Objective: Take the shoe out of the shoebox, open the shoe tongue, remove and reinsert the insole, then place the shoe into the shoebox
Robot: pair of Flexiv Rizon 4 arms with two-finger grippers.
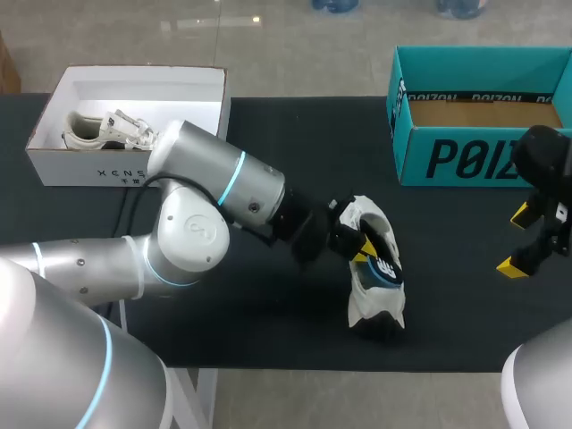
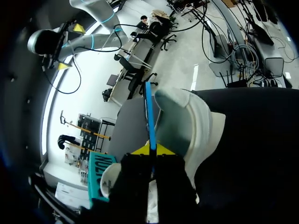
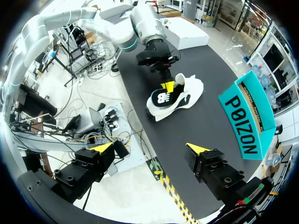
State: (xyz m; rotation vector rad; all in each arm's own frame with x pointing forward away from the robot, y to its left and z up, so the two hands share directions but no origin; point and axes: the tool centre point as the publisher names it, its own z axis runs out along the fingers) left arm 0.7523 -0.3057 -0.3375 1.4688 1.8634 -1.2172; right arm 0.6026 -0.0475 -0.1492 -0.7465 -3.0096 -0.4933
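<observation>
Black bench: white-and-black sneaker (image 1: 377, 290) lies centre-right, long axis near–far. Left end effector (image 1: 360, 246) at its far opening, apparently pinching thin blue-edged grey insole (image 2: 148, 112). Right end effector (image 1: 516, 239) spread, well right.

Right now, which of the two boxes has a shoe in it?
The white box at far left: a pale shoe lies inside. The teal box shows none.

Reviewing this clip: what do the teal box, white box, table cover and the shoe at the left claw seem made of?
Teal box: likely cardboard, matte printed outside, raw brown inside.
White box: likely coated cardboard, smooth, with thin folded walls.
Table cover: black and matte, no glare; perhaps cloth or a foam mat.
Shoe: white upper, soft-looking, perhaps textile or synthetic; cannot tell.
</observation>
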